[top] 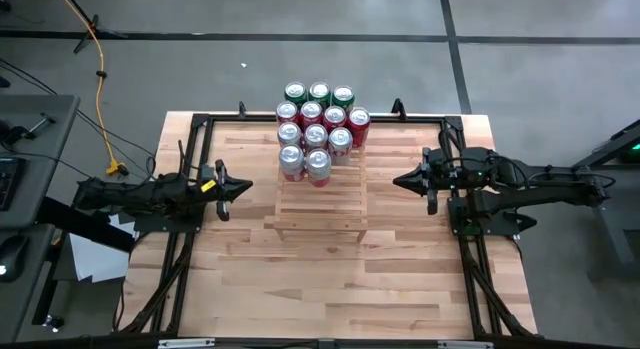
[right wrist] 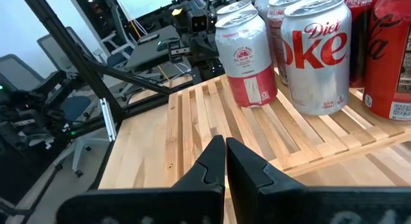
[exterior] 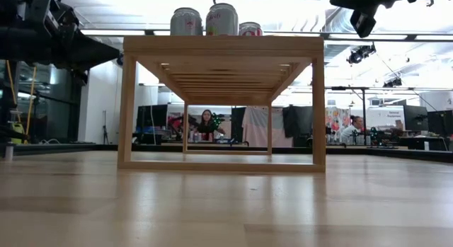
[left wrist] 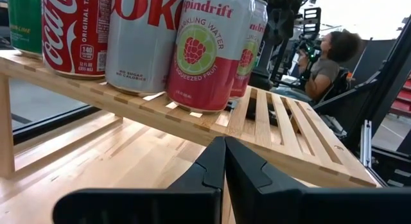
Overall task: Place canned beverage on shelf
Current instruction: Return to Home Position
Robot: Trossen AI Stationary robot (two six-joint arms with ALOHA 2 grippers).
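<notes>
Pale matt wood, visible grain, on shelf (top: 320,204) slats. Looks like the same butcher-block wood on tabletop (top: 420,279), smooth, slight sheen at low angle. Glossy printed metal on cans (left wrist: 209,51), bare silvery tops. Matt black plastic, smooth, on left gripper (left wrist: 225,146) and right gripper (right wrist: 225,146). Black painted-looking metal on table frame (top: 420,117).

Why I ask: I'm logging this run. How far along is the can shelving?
Nearly finished, it seems. Done: the cans stand grouped at the far end of the shelf; no can shows off it. In hand: nothing; the left hand and right hand are shut and empty, one each side of the shelf. Left: probably only retreating to rest.
</notes>
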